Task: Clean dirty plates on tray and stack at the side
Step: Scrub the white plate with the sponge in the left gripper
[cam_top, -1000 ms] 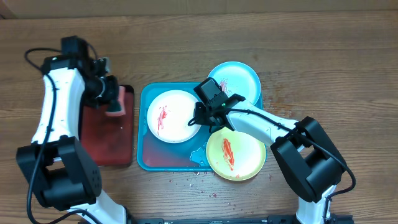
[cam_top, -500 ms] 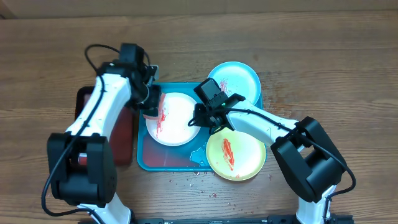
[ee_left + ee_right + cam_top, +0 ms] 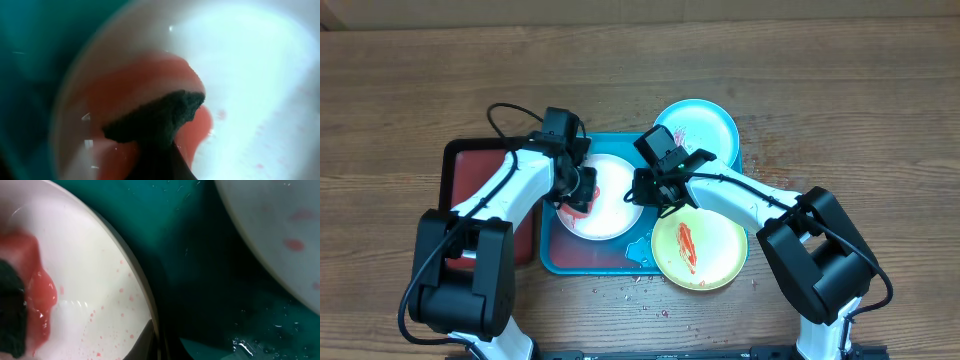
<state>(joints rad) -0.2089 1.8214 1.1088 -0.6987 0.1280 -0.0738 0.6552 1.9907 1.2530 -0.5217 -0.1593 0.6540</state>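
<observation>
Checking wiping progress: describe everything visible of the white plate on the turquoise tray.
The white round plastic plate lies flat on the left half of the turquoise rectangular plastic tray, shallow, with a raised rim. Red sauce smears its left side, with pink specks elsewhere. A pink sponge with a dark scouring face, in the left claw, presses on the smear. The right claw pinches its right rim.

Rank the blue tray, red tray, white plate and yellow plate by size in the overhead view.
1. Blue tray.
2. Red tray, though it is partly covered.
3. White plate and yellow plate look alike, so I won't rank them.
</observation>
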